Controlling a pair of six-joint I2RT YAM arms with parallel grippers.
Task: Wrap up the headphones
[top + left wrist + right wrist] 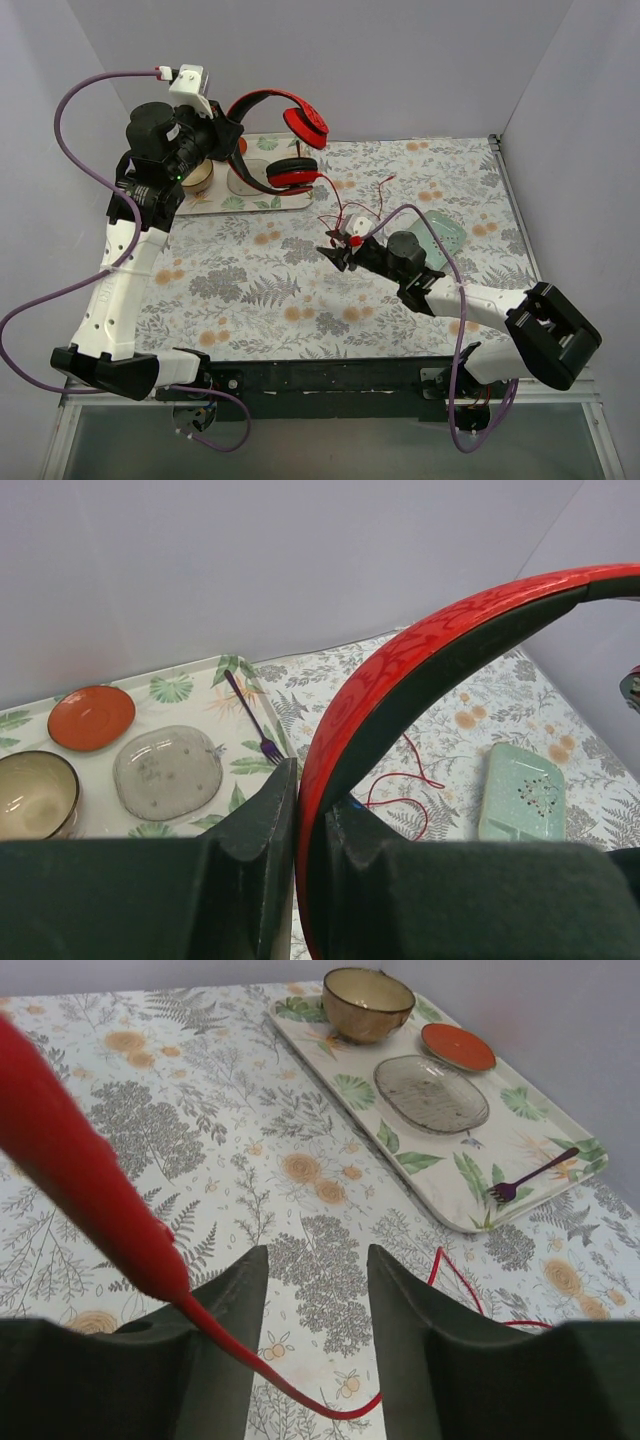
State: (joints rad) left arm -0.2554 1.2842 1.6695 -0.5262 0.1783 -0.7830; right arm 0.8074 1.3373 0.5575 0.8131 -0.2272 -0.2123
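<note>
Two round red cups (pixel 305 122) are counted on the red over-ear headphones with black headband (pixel 400 670), which are held raised over the leaf-printed tray (pixel 215 205) at the floral table's (pixel 260 290) far left. The headband is clamped between the left gripper's (pixel 310 820) fingers. One thin red cable (pixel 300 1395) is passed between the right gripper's (pixel 318 1260) spread-apart fingers. One beige bowl (pixel 368 1000), one orange-red saucer (pixel 457 1046), one clear glass plate (pixel 430 1092) and one purple fork (pixel 530 1175) are set on the tray. One mint-green dish (pixel 520 790) lies well apart.
</note>
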